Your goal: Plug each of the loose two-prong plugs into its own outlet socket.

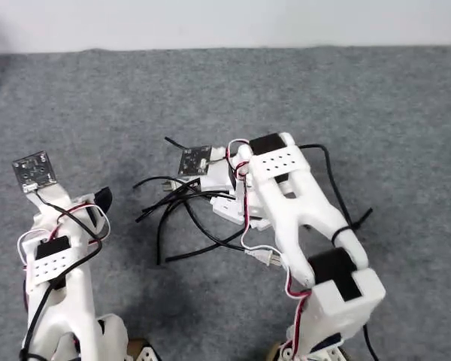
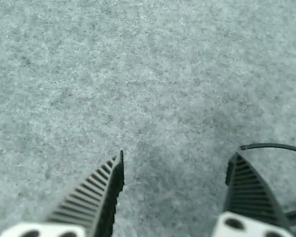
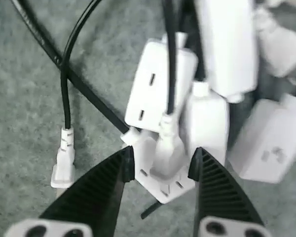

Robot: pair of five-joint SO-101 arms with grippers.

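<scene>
My right gripper (image 3: 163, 149) hangs open over a heap of white outlet blocks, its fingers either side of a white plug (image 3: 166, 143) that stands in a low socket block (image 3: 160, 185). Just beyond lies another outlet block (image 3: 153, 89) with two bare slots. A loose white two-prong plug (image 3: 63, 160) on a black cable rests on the carpet beside the heap. In the high view the white blocks (image 1: 224, 197) sit mid-table, partly under the right arm. My left gripper (image 2: 175, 163) is open over bare grey carpet at the left (image 1: 101, 199).
Black cables (image 1: 173, 203) spread in loops to the left of the blocks, and one cable end (image 2: 274, 146) reaches in beside my left gripper. More white blocks (image 3: 269, 143) crowd the heap's far side. Grey carpet covers the table.
</scene>
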